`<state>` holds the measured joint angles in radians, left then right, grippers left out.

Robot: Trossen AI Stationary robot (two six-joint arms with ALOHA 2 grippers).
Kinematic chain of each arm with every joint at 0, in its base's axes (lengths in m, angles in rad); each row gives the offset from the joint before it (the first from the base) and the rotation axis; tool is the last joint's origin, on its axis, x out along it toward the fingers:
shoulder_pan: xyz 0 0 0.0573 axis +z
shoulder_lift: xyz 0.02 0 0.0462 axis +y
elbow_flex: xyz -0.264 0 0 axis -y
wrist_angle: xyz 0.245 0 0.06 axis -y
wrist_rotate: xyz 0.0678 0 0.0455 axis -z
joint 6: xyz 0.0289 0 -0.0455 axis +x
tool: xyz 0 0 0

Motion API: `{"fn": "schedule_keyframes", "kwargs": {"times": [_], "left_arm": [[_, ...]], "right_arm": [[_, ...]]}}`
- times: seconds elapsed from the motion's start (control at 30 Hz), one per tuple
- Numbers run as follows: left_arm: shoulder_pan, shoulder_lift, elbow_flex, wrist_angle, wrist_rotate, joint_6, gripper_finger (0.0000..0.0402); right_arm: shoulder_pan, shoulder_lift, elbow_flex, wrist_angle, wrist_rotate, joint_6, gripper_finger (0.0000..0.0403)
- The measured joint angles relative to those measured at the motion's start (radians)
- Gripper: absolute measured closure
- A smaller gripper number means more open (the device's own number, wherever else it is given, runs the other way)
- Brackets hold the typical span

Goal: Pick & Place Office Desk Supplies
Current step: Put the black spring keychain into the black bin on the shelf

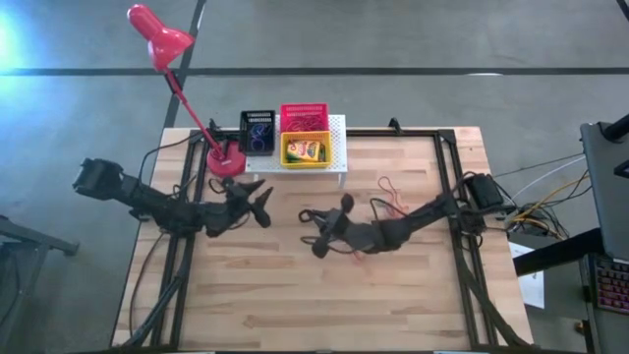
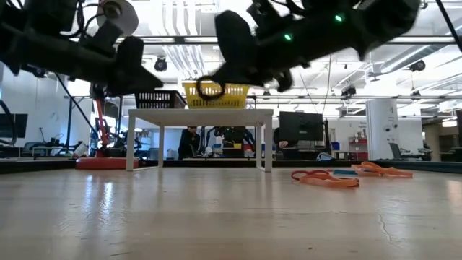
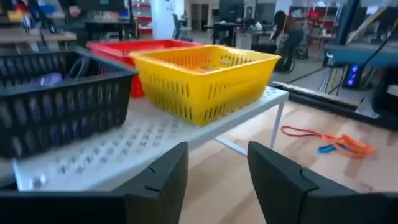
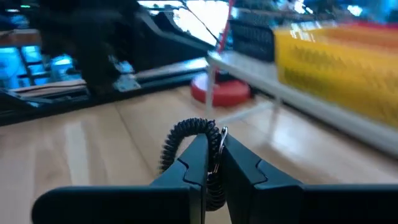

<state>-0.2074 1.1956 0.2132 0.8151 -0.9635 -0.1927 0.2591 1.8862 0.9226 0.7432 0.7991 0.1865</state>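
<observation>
Now right gripper [image 4: 214, 163] jaws pinching black ring [image 4: 189, 155], left gripper [image 3: 214, 177] jaws apart, empty

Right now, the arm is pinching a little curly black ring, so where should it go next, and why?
Probably toward the left gripper, to hand the ring over. The right gripper is shut on the black ring and holds it above the table, short of the stand. The black basket on the white stand already seems to hold small rings, so passing the ring to the arm on that side looks sensible. The left gripper is moving, part open, near the stand.

Three baskets [image 1: 305, 149] on the stand [image 1: 339, 147] behind both arms, lamp base [image 1: 226, 161] left, rubber bands [image 1: 391, 194] right
</observation>
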Motion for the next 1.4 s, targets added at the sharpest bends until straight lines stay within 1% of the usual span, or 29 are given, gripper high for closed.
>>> {"fn": "schedule_keyframes", "kwargs": {"times": [0.03, 0.13, 0.2, 0.23, 0.27, 0.37, 0.4, 0.43, 0.47, 0.6, 0.63, 0.7, 0.83, 0.97, 1.03, 1.1, 1.23, 1.33, 1.4], "left_arm": [[0.003, -0.001, -0.007, -0.001, -0.001, -0.023, 0.0231], [0.008, -0.001, -0.012, -0.006, -0.005, -0.072, 0.0231], [0.008, -0.001, -0.005, -0.003, 0.030, -0.107, 0.0231], [0.010, -0.001, -0.001, -0.003, 0.083, -0.100, 0.0231], [0.011, -0.001, 0.003, -0.003, 0.167, -0.070, 0.0231], [0.008, -0.001, 0.025, -0.005, 0.503, 0.084, 0.0231], [0.008, -0.001, 0.036, -0.007, 0.575, 0.120, 0.0231], [0.008, -0.001, 0.048, -0.006, 0.603, 0.135, 0.0231], [0.010, -0.001, 0.056, -0.003, 0.600, 0.137, 0.0231], [0.022, 0.010, 0.089, -0.003, 0.492, 0.117, 0.0221], [0.029, 0.018, 0.094, -0.004, 0.483, 0.116, 0.0216], [0.045, 0.039, 0.105, -0.005, 0.495, 0.111, 0.0204], [0.062, 0.095, 0.139, -0.007, 0.582, 0.093, 0.0182], [0.062, 0.130, 0.169, -0.007, 0.591, 0.095, 0.0185], [0.062, 0.135, 0.177, -0.009, 0.591, 0.106, 0.0201], [0.062, 0.134, 0.184, -0.019, 0.591, 0.112, 0.0228], [0.067, 0.133, 0.183, -0.036, 0.590, 0.130, 0.0305], [0.068, 0.132, 0.182, -0.061, 0.594, 0.165, 0.0369], [0.067, 0.132, 0.181, -0.068, 0.600, 0.169, 0.0386]], "right_arm": [[-0.006, 0.000, 0.014, 0.001, -0.023, -0.030, 0.0378], [-0.020, 0.000, 0.051, -0.004, -0.035, -0.108, 0.0378], [-0.028, 0.000, 0.071, -0.003, -0.041, -0.157, 0.0378], [-0.031, 0.000, 0.080, -0.003, -0.041, -0.180, 0.0378], [-0.034, 0.000, 0.085, -0.003, -0.043, -0.201, 0.0378], [-0.040, 0.000, 0.091, -0.005, -0.042, -0.239, 0.0378], [-0.043, 0.000, 0.091, -0.005, -0.042, -0.241, 0.0378], [-0.045, 0.000, 0.091, -0.005, -0.042, -0.241, 0.0378], [-0.048, 0.000, 0.091, -0.005, -0.042, -0.240, 0.0378], [-0.052, 0.001, 0.088, -0.006, -0.041, -0.240, 0.0378], [-0.052, 0.001, 0.088, -0.006, -0.041, -0.241, 0.0378], [-0.051, 0.001, 0.089, -0.006, -0.041, -0.240, 0.0378], [-0.050, 0.001, 0.089, -0.005, -0.041, -0.234, 0.0378], [-0.050, 0.002, 0.089, -0.006, -0.042, -0.233, 0.0378], [-0.048, 0.002, 0.089, -0.006, -0.042, -0.233, 0.0378], [-0.047, 0.002, 0.089, -0.006, -0.042, -0.231, 0.0378], [-0.048, 0.002, 0.089, -0.006, -0.052, -0.208, 0.0378], [-0.049, 0.002, 0.087, -0.010, -0.123, -0.210, 0.0372], [-0.049, 0.002, 0.087, -0.014, -0.155, -0.197, 0.0358]]}}
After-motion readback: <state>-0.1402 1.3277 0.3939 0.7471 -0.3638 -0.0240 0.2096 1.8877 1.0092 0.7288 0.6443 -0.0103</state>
